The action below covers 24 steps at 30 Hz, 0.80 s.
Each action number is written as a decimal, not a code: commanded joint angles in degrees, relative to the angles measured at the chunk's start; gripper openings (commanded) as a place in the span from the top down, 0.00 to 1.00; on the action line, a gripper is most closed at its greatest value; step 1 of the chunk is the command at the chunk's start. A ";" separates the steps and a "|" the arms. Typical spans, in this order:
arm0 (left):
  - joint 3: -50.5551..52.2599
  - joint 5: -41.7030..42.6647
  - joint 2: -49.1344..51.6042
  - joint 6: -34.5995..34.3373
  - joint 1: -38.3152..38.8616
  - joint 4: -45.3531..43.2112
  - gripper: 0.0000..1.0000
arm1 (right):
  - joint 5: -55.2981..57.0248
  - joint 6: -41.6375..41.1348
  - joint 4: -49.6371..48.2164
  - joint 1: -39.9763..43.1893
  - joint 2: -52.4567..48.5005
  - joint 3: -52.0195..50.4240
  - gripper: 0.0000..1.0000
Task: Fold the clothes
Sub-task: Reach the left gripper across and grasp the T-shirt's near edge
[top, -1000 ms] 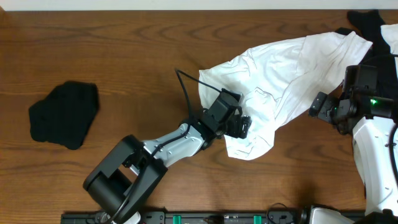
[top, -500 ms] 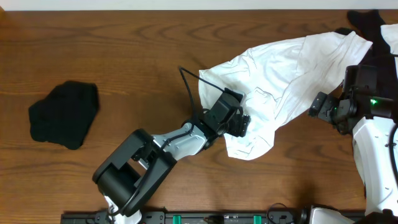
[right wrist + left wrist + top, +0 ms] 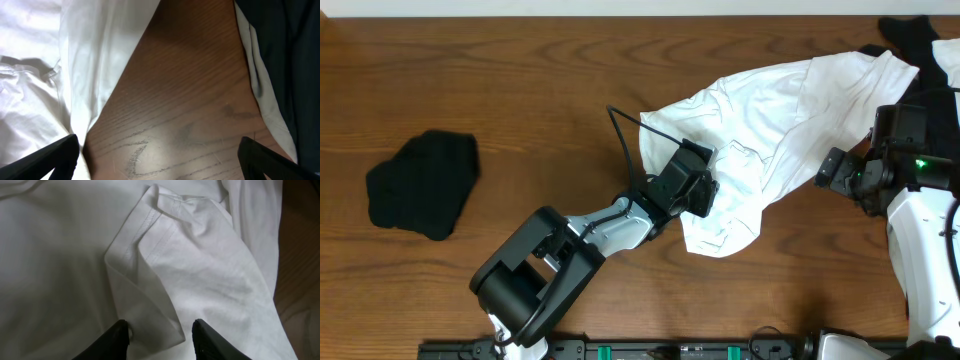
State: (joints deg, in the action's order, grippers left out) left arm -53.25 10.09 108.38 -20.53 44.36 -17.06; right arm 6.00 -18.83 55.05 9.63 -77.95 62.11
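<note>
White cloth fills my left wrist view. The left gripper has its two black fingertips apart, set astride a folded sleeve hem of the white short-sleeved T-shirt. One tip touches the cloth and the other shows a slight gap beside the fold, so I do not read this as a firm pinch. The hem's stitched edge runs up and away from the jaws to a crumpled corner.

From overhead, that gripper sits on the shirt's lower left part, and the garment spreads up and to the right across the brown wooden table. It lies rumpled, with a loose flap hanging toward the near edge.

My right gripper is wide apart and holds nothing. It hangs over bare wood just beside the shirt's right edge, with white fabric on one side and a dark garment on the other, toward the table's right edge.

Well apart, on the left of the table, lies a crumpled black cloth garment.
</note>
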 commanded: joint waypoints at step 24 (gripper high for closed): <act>-0.61 -3.76 2.36 0.83 0.07 -0.20 0.86 | -0.02 0.68 -0.07 0.26 0.04 0.35 0.01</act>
State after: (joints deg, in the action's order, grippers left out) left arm -53.25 8.10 110.32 -20.80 44.36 -16.99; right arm 6.00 -18.83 55.02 9.63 -77.95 62.11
